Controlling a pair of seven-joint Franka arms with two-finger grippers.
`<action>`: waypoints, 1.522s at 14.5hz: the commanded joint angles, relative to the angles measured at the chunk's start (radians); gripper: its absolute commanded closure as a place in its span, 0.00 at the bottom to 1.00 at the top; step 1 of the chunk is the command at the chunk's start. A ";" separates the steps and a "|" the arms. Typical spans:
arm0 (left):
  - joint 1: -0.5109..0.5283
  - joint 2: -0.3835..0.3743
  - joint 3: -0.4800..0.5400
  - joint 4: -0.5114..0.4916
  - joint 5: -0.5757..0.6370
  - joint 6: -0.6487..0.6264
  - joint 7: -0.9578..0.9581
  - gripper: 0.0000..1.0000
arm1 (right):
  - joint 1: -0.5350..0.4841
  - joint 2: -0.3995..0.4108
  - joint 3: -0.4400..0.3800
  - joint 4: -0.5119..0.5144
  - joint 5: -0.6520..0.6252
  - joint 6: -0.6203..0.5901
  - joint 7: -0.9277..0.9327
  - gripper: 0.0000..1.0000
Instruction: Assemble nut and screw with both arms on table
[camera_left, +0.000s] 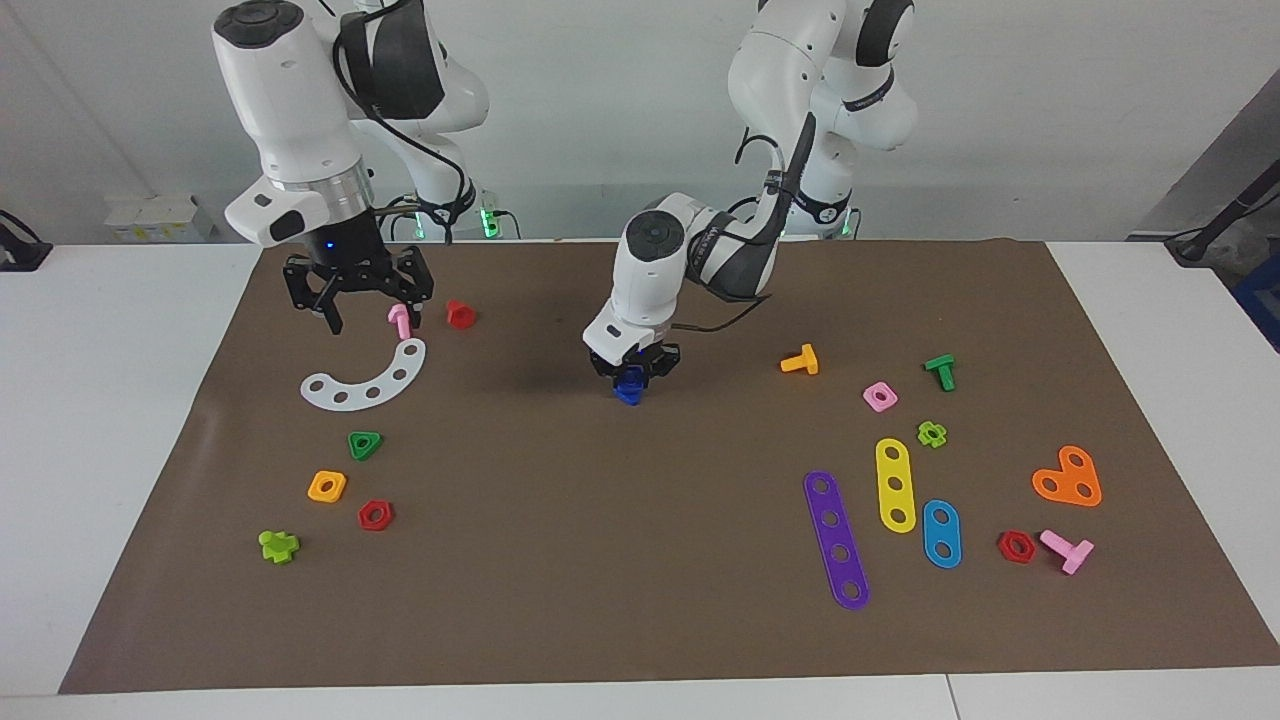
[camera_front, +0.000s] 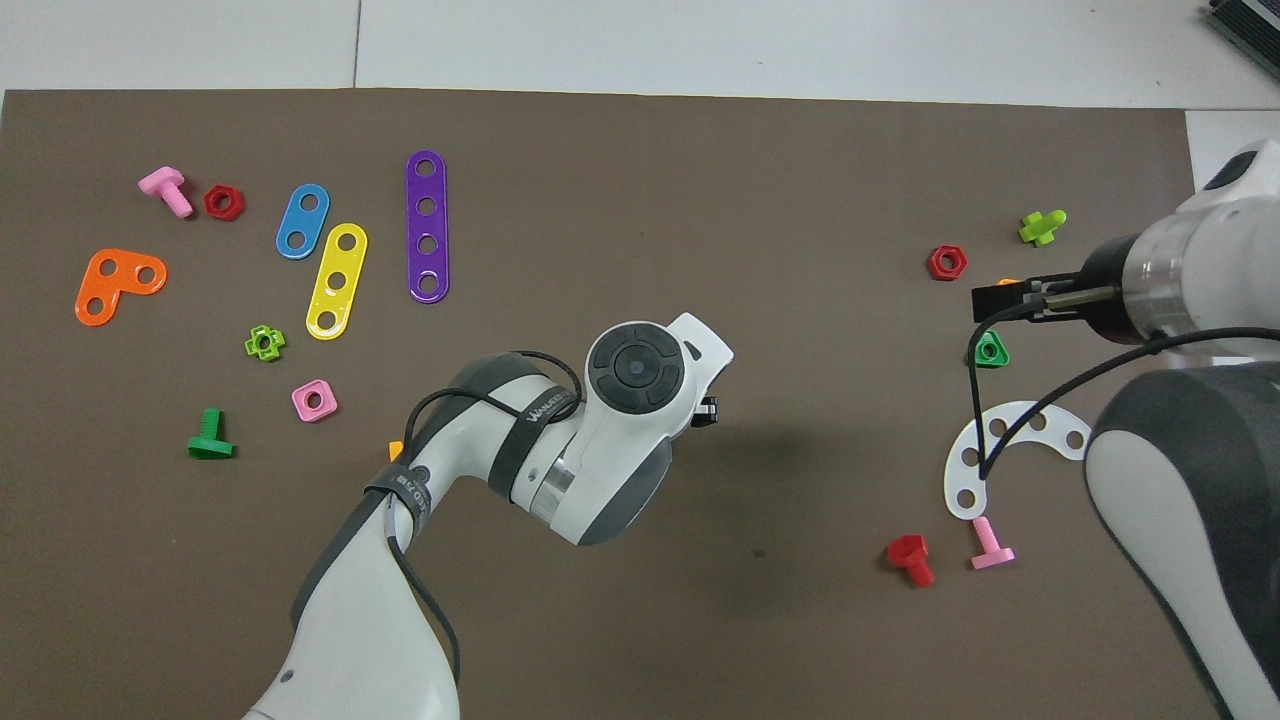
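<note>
My left gripper is low over the middle of the brown mat, shut on a small dark-blue piece that hangs at or just above the mat. I cannot tell whether this piece is the screw, the nut or both joined. No other dark-blue piece shows. In the overhead view the left arm's wrist hides it. My right gripper is open, empty and raised near a green triangular nut beside a white arc plate. It also shows in the overhead view.
Toward the right arm's end lie a red bolt, a green triangular nut, an orange square nut, a red hex nut and a lime piece. Toward the left arm's end lie coloured strips, an orange bolt and a pink nut.
</note>
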 joint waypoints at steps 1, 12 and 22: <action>-0.024 -0.015 0.022 -0.044 0.004 0.040 -0.007 1.00 | -0.023 0.043 0.009 0.093 -0.009 -0.067 -0.034 0.00; 0.034 -0.041 0.179 0.085 0.006 -0.093 0.007 0.00 | -0.049 0.052 0.010 0.134 0.003 -0.178 -0.038 0.00; 0.471 -0.316 0.203 -0.116 0.079 -0.299 0.387 0.00 | -0.052 0.046 0.010 0.131 0.048 -0.231 -0.003 0.00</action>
